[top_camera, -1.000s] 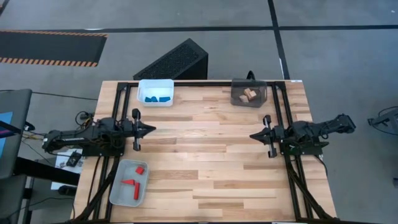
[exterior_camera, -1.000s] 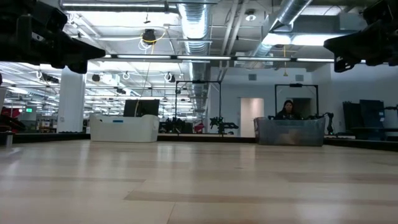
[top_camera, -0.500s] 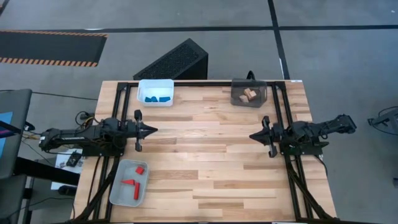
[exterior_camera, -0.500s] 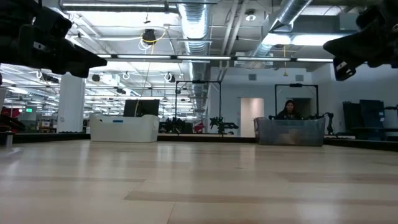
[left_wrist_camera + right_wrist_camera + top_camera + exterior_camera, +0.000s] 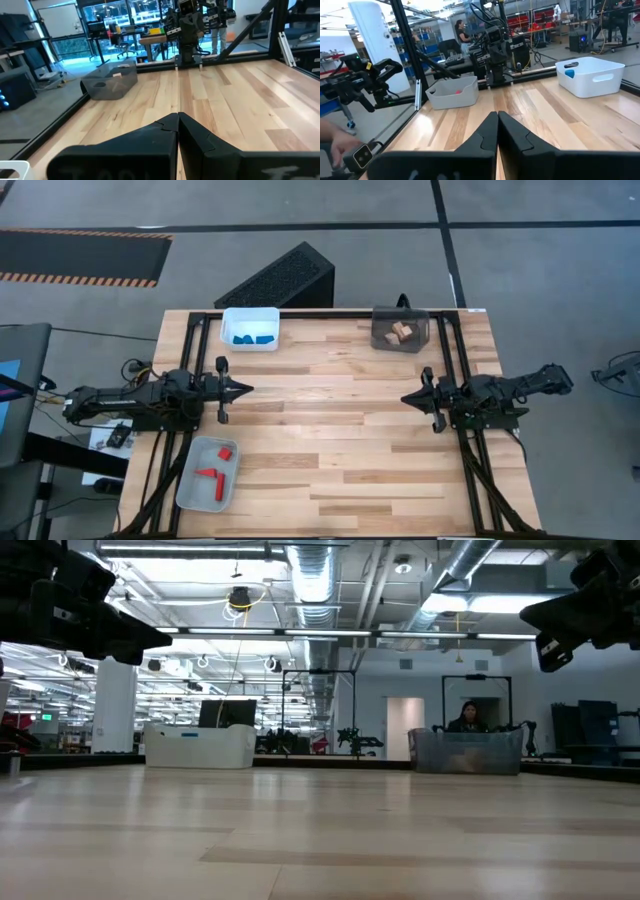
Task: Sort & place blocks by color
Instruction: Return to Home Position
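Note:
Blue blocks (image 5: 250,338) lie in the white bin (image 5: 272,315) at the far left. Light wood blocks (image 5: 401,332) lie in the dark tinted bin (image 5: 380,315) at the far right. Red blocks (image 5: 212,473) lie in the grey bin (image 5: 192,485) at the near left. My left gripper (image 5: 247,389) hovers level over the table's left side, shut, its tips (image 5: 178,116) together on nothing. My right gripper (image 5: 404,398) faces it from the right side, shut (image 5: 497,115), also holding nothing. No block lies on the bare tabletop.
Black frame rails (image 5: 195,330) run along the table's left and right edges (image 5: 455,330). A black slanted box (image 5: 280,280) stands on the floor beyond the far edge. In the low view, a person (image 5: 468,718) sits in the room behind the tinted bin.
My right gripper has rolled a little about its own pointing line while staying in place over the table's right side. The bins and blocks have kept still.

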